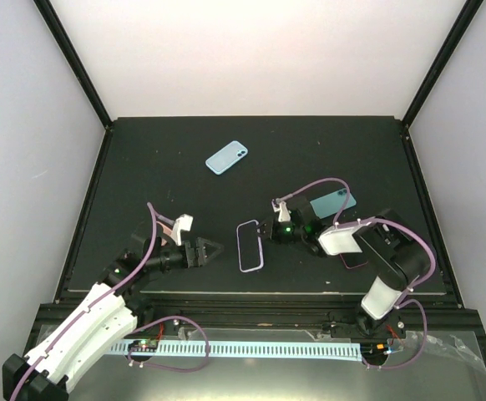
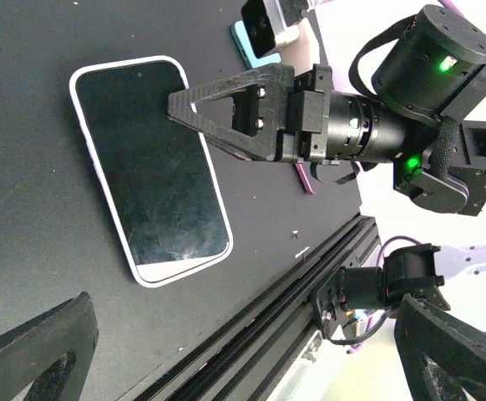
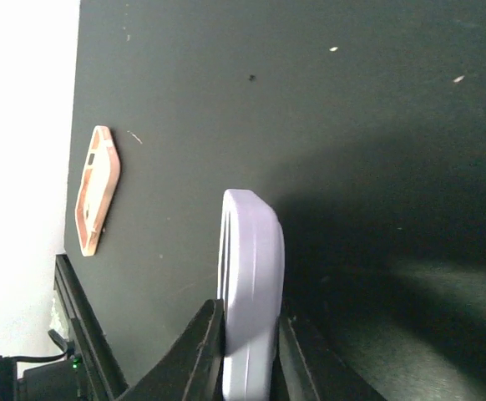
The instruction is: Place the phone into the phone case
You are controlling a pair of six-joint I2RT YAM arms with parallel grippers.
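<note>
The phone [image 1: 250, 246] lies screen up, dark glass [image 2: 151, 159] inside a lavender phone case whose pale rim [image 2: 180, 269] shows as a strip at the end nearer the table's front edge. My right gripper [image 1: 265, 232] reaches in from the right at the phone's far end. In the right wrist view the case [image 3: 251, 251] is seen edge-on, with my right gripper [image 3: 250, 334] shut on its two faces. My left gripper [image 1: 214, 249] sits just left of the phone, open wide, holding nothing, its fingers [image 2: 34, 351] apart at the frame's bottom corners.
A light blue phone or case [image 1: 226, 157] lies at the back middle. A teal one [image 1: 333, 203] sits behind the right arm, a dark purple item [image 1: 353, 261] under it. A peach case [image 3: 97, 188] rests near a table edge. The front rail [image 2: 293, 292] runs close to the phone.
</note>
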